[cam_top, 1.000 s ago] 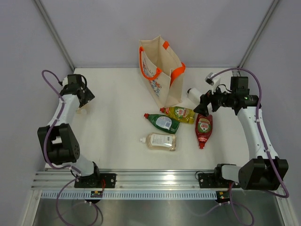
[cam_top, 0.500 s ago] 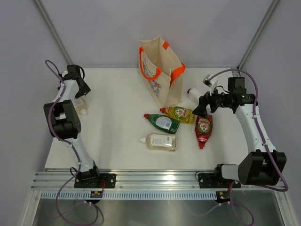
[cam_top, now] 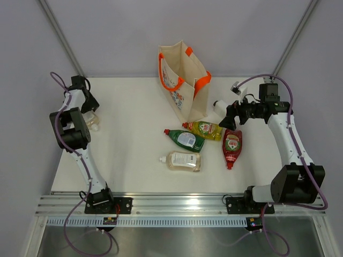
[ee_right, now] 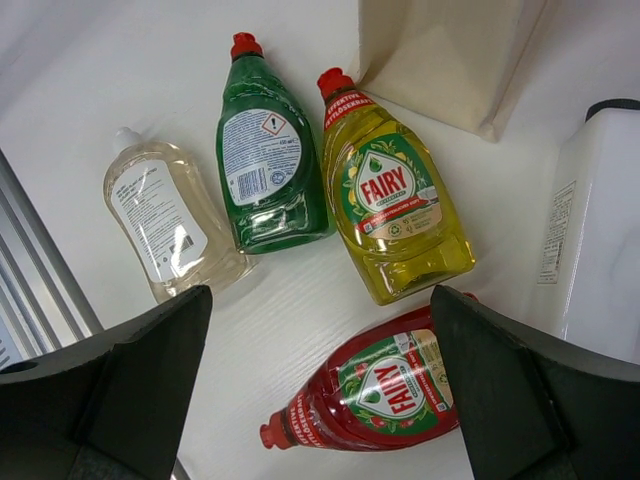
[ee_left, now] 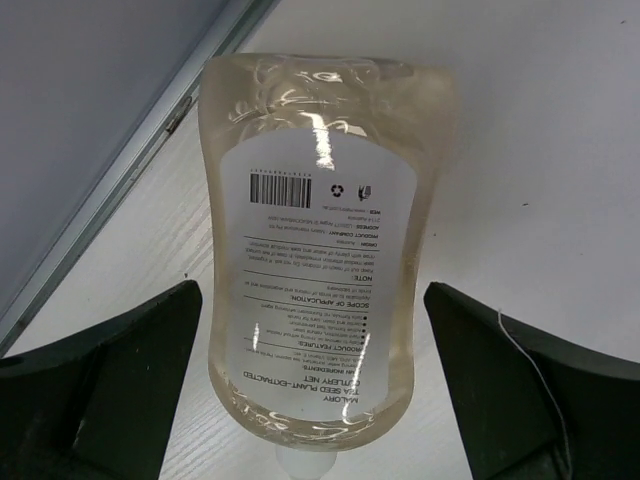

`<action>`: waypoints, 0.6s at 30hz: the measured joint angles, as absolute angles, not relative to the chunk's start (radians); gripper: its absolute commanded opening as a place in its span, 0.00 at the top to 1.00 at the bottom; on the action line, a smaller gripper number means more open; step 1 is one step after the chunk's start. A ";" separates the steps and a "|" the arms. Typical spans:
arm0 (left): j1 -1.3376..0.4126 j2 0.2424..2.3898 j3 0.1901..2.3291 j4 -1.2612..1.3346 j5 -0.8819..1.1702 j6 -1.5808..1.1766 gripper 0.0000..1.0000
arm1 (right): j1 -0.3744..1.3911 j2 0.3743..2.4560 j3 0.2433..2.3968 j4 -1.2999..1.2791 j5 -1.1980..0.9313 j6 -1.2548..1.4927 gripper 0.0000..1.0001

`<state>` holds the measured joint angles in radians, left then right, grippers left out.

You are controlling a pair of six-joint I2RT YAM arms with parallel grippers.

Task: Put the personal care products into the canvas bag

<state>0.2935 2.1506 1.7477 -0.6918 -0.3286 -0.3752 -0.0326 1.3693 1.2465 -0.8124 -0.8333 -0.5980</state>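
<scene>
At the table's far left edge, my left claw sits spread wide around a clear soap bottle, pinching nothing.

That bottle lies with its printed back label up and its cap end toward my wrist; my right finger and my left finger are just beside it. Over on the right side, my right claw hangs spread and empty above the other bottles. A clear-beige bottle, the green bottle and the yellow Fairy bottle lie close together, with the red Fairy bottle just beside the yellow one. The white bottle is near the foot of the canvas bag. The bag stands upright and open, orange handles up, and all these bottles are on the table outside it.
</scene>
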 measured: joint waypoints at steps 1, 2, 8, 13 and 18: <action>0.295 2.158 1.748 -0.695 -0.321 -0.371 0.01 | -0.033 1.370 1.250 -0.813 -0.834 -0.598 0.00; 0.296 2.165 1.748 -0.699 -0.313 -0.368 0.01 | -0.033 1.370 1.251 -0.813 -0.836 -0.598 0.01; 0.303 2.195 1.747 -0.722 -0.269 -0.359 0.01 | -0.033 1.370 1.252 -0.814 -0.857 -0.586 0.01; 0.312 2.194 1.727 -0.707 -0.235 -0.362 0.43 | -0.033 1.366 1.252 -0.814 -0.859 -0.572 0.01; 0.325 2.157 1.666 -0.639 -0.130 -0.357 0.98 | -0.033 1.348 1.250 -0.816 -0.859 -0.568 0.01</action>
<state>0.3252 2.1571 1.6661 -0.6388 -0.1295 -0.3573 -0.0326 1.3479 1.2503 -0.8162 -0.8593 -0.5678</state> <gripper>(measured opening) 0.532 0.993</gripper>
